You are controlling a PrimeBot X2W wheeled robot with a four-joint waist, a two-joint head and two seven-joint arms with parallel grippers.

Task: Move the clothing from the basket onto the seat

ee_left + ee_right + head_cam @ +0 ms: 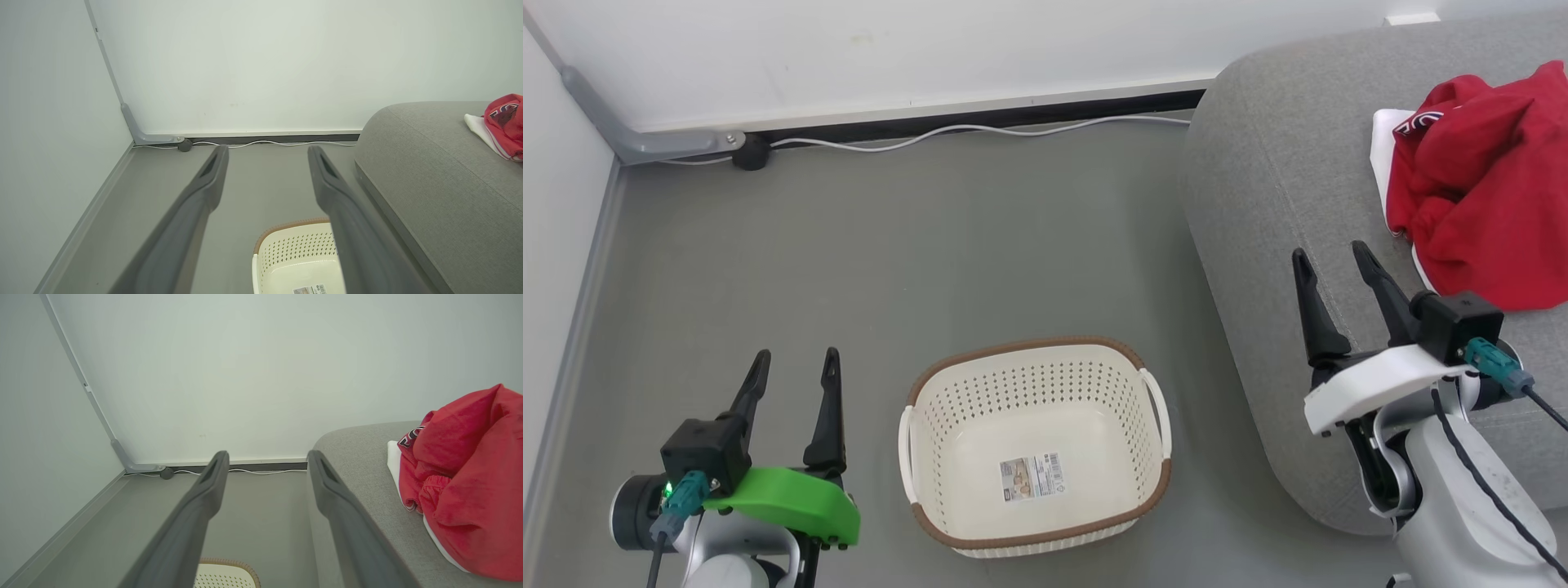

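Nearest you, at the lower left of the head view, your left gripper [796,355] hangs above the grey floor [890,245]. Its two dark fingers are spread wide, with nothing between them. In its own wrist view you see the same gap, with floor, part of the basket and the white cable [980,129] at the foot of the wall [931,49] showing through it.

Just to the right of that gripper, the basket [1013,347] stands upright on the floor, and neither gripper touches it. Its cream bottom is bare to your eye, with the barcode sticker [1032,477] lying flat near the middle.

Further right, close beside the basket, rises the rounded corner of the seat [1274,204], its light-grey cushion running off the right edge.

Your right gripper [1330,251] shows against that cushion's near part. Its fingers are parted as widely as the left one's, and it has hold of nothing. In its wrist view the right-hand finger lies across the seat's edge and the left-hand one across the floor.

Rightmost of all, the clothing [1486,188] lies crumpled on the seat, a red heap with a white part showing at its left side. It sits just beside your right gripper but apart from the fingers, and well apart from the basket.
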